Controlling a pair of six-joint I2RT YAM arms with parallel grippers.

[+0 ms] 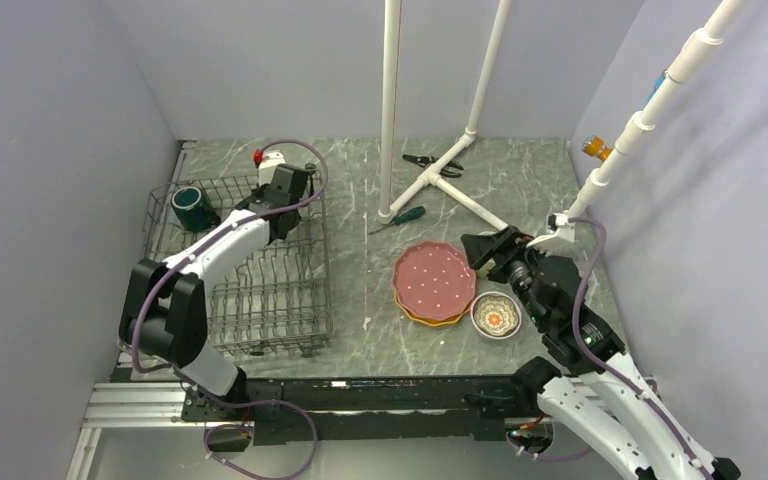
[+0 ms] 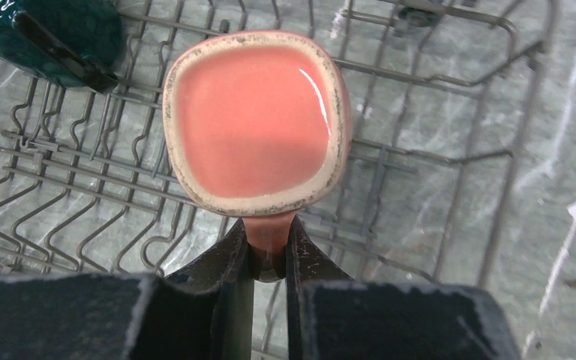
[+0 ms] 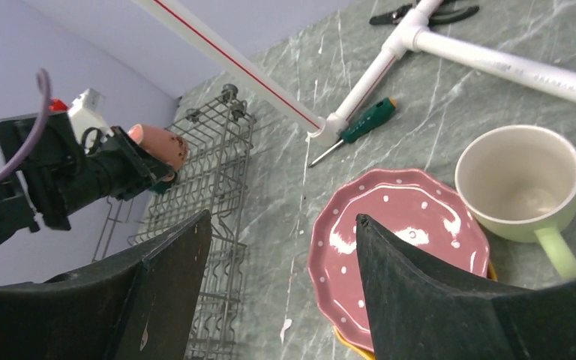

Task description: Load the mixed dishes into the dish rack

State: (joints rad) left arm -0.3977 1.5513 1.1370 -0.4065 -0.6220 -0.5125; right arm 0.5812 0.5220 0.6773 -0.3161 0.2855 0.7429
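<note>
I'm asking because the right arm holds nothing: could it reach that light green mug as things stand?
Probably yes. The right gripper is open and empty, hovering over the pink dotted plate, and the light green mug stands upright just beside that plate, with nothing on top of it or in between.

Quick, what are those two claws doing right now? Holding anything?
Left gripper: shut on the handle of the salmon mug, over the dish rack.
Right gripper: open, holding nothing, near the pink plate.
</note>
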